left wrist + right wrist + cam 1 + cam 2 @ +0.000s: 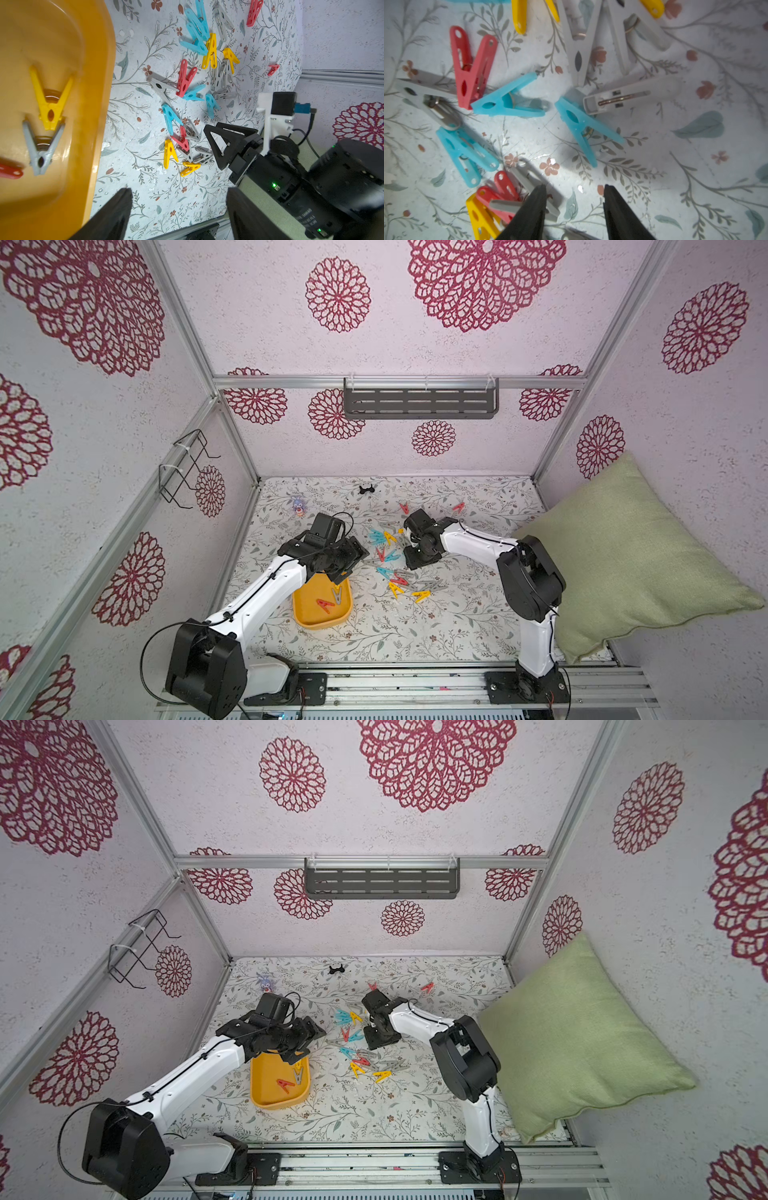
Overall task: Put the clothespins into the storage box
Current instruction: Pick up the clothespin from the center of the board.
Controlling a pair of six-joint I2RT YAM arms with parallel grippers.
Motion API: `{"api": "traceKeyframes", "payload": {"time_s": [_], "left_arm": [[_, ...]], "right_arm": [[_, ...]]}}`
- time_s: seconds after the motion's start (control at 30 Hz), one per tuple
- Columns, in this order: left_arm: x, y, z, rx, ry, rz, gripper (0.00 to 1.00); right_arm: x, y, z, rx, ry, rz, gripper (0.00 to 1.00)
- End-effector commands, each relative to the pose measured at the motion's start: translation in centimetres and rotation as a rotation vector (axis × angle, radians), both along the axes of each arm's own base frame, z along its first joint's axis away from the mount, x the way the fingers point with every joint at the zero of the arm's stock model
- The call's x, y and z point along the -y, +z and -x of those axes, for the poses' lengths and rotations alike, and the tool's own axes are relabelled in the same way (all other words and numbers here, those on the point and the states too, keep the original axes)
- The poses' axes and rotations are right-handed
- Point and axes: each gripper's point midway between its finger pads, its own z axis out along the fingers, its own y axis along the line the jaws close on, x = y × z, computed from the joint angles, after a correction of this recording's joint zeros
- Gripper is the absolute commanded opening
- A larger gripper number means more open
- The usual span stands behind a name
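The storage box (302,616) (266,1096) is a yellow tray at the front left of the floral table. In the left wrist view a yellow clothespin (48,99), a grey one (41,145) and a red one (10,171) lie inside the box (99,83). Several more clothespins (390,556) (357,1048) are scattered mid-table, and two red ones (404,508) (458,507) lie farther back. My left gripper (349,564) (178,193) is open and empty over the box's far end. My right gripper (417,562) (574,187) is open just above the pile, beside a grey clothespin (535,182).
A small black clip (366,489) and a blue bunny figure (297,506) lie near the back wall. A green pillow (623,564) leans at the right edge. A grey slotted shelf (419,400) and a wire rack (187,468) hang on the walls.
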Motion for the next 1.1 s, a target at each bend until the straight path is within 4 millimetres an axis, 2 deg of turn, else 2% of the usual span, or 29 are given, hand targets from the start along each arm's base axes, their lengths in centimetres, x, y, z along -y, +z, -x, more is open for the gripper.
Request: {"api": "traceKeyframes", "payload": {"time_s": [0.0, 0.13, 0.27, 0.37, 0.53, 0.63, 0.8, 0.97, 1.07], "left_arm": [[0.1, 0.6, -0.2, 0.029, 0.012, 0.0, 0.79], [0.0, 0.6, -0.3, 0.029, 0.018, -0.003, 0.79], [-0.1, 0.6, -0.3, 0.026, 0.024, -0.005, 0.79], [-0.1, 0.5, -0.2, 0.026, 0.026, -0.008, 0.79], [-0.2, 0.6, -0.4, 0.028, 0.029, -0.008, 0.79], [-0.2, 0.8, -0.4, 0.035, 0.028, -0.014, 0.79], [-1.8, 1.6, -0.6, 0.061, 0.05, -0.04, 0.79], [-4.9, 2.8, -0.2, 0.078, 0.103, -0.049, 0.79], [-7.1, 3.4, 0.5, 0.083, 0.146, -0.05, 0.8]], "right_arm": [[-0.1, 0.4, -1.7, 0.038, 0.021, 0.018, 0.5], [-0.4, -0.1, -2.6, 0.039, 0.032, 0.03, 0.48], [-0.6, -0.8, -2.9, 0.024, 0.044, 0.041, 0.41], [-0.8, -0.7, -2.8, 0.016, 0.055, 0.036, 0.28], [-1.1, 0.2, -2.2, 0.013, 0.065, -0.003, 0.14], [-1.8, 1.5, -2.0, 0.02, 0.064, -0.048, 0.08], [-3.9, 5.0, -1.7, 0.049, 0.081, -0.122, 0.06], [-7.6, 8.6, -1.0, 0.082, 0.13, -0.192, 0.05], [-10.8, 10.5, -0.1, 0.091, 0.175, -0.236, 0.04]]}}
